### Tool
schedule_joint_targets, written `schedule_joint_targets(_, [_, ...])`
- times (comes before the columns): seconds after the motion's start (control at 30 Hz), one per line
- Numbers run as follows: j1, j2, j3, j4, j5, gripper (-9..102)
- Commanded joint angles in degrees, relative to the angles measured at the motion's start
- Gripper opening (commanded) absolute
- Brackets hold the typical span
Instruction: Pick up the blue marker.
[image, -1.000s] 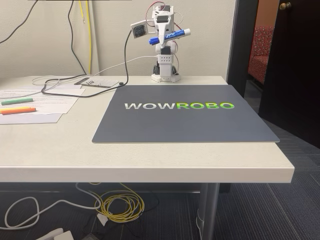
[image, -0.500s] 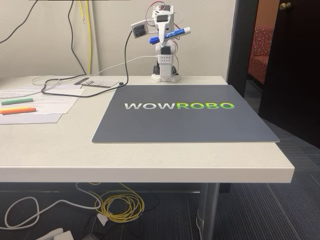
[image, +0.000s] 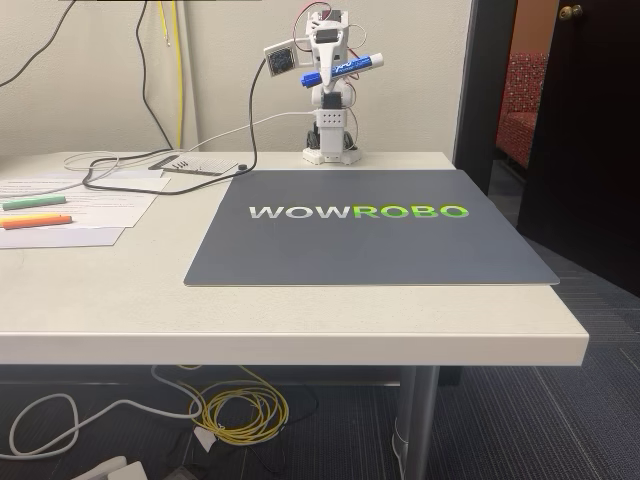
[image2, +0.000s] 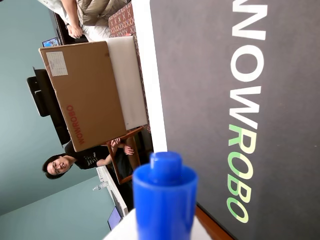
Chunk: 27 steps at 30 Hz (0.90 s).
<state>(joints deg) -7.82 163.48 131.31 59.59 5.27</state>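
The blue marker (image: 345, 67) hangs high above the back of the table in the fixed view, tilted with its blue cap lower left and its other end upper right. My gripper (image: 328, 68) is shut on its barrel, and the white arm (image: 331, 120) is folded upright on its base. In the wrist view the blue marker's cap (image2: 165, 197) points at the camera from the bottom edge. Far below it lies the grey mat (image2: 200, 75) with its printed lettering.
The grey mat (image: 370, 240) covers the table's middle. At the left lie papers (image: 95, 205) with a green highlighter (image: 33, 202) and an orange highlighter (image: 35, 221), and cables (image: 150, 165) run behind them. Beyond the table stand a cardboard box (image2: 82, 95) and a seated person (image2: 75, 160).
The arm has held the blue marker at about the same height. Everything else stays as it was.
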Motion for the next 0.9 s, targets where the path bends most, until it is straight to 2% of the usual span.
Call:
schedule_joint_targets(0.0, [-0.1, 0.5, -2.9, 0.1, 0.1, 0])
schedule_joint_targets(0.87, [0.0, 0.3, -2.6, -0.8, -0.3, 0])
